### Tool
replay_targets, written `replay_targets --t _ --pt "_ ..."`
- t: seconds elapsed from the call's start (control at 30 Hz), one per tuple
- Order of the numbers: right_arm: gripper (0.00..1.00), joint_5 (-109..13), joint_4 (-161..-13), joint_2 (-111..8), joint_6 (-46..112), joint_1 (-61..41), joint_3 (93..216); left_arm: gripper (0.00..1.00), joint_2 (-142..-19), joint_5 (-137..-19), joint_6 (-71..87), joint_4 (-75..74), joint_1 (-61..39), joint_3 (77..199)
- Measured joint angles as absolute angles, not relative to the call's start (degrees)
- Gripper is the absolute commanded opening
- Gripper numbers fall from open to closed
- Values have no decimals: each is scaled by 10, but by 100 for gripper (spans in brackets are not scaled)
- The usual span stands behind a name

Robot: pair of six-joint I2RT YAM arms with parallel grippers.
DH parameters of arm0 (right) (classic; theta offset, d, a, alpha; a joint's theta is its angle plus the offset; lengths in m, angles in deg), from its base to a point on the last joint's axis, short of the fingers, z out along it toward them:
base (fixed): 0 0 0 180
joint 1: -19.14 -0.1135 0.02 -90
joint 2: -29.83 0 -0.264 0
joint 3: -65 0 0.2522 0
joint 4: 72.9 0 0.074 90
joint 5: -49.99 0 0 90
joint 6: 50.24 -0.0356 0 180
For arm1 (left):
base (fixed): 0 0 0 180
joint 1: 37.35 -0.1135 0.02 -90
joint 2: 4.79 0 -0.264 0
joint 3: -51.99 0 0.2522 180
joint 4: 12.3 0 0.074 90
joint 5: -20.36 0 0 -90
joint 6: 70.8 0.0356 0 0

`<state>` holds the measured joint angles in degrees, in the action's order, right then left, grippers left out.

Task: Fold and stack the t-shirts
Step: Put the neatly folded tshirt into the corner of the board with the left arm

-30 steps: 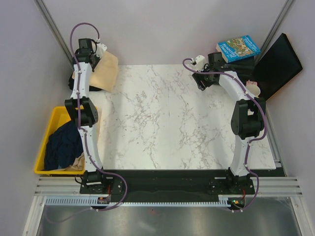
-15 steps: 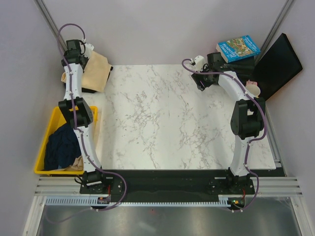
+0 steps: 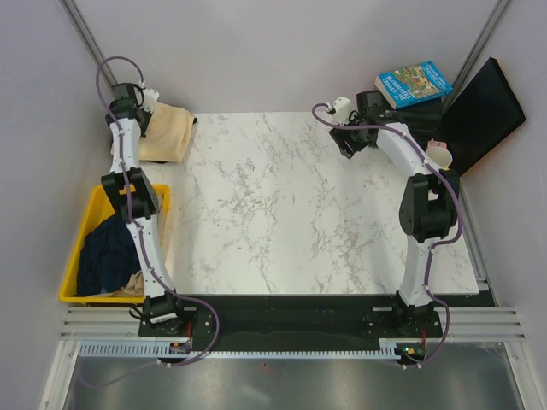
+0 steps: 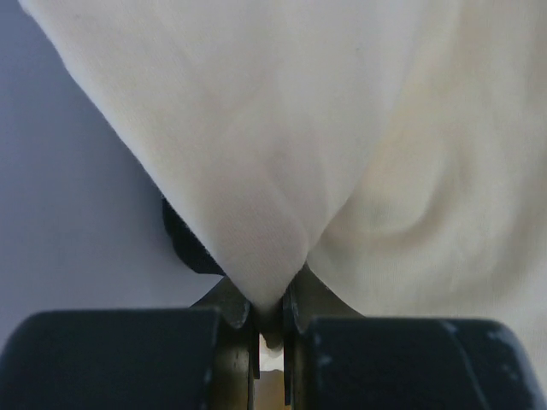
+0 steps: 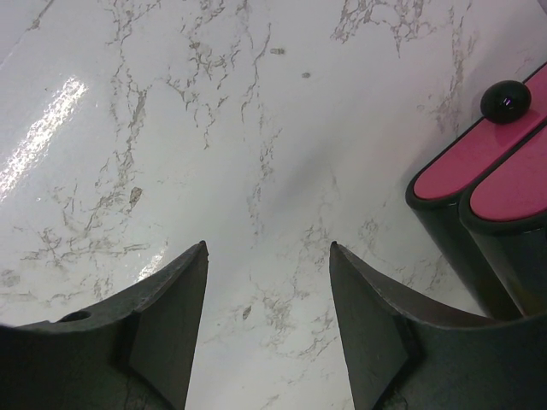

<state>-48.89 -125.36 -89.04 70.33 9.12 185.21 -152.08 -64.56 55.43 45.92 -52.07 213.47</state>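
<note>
Over the last second the left arm has moved a little left and down over the desk's far left corner. With it the cream t-shirt (image 3: 167, 131), which hung over that corner a second ago, now lies on it. The right arm has barely shifted.

The left claw (image 4: 269, 312) is clenched on a pinch of the cream t-shirt. In the left wrist view the cloth runs to a point between the two fingers and spreads out from them, filling nearly the whole view. In the top view the shirt lies just to the right of the claw and nearer the arm bases. A dark shape shows behind the cloth beside the claw; I cannot tell what it is.

The right claw (image 5: 267, 252) stands released, jaws apart over bare marble near the desk's far right corner, holding nothing. Two pink-topped dark things (image 5: 479, 171) lie just to its right.

A navy t-shirt (image 3: 107, 250) lies heaped in the yellow bin (image 3: 96, 201) on the desk's left side.
</note>
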Motion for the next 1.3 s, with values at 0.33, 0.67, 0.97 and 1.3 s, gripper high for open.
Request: replay_targets --t 0.33,0.67,0.97,1.3 --pt "67 -480 -1283 -890 717 85 1855 3 -1531 -651 561 366 -523 2077" --pt "67 -470 -1299 -891 729 70 1864 100 -1531 -625 600 259 -522 2047" --pt "68 -470 -1305 -892 731 69 1884 100 -1519 -579 609 157 -516 1982" --pt "68 -470 -1309 -904 730 65 1889 100 -1406 -613 600 107 -490 1844"
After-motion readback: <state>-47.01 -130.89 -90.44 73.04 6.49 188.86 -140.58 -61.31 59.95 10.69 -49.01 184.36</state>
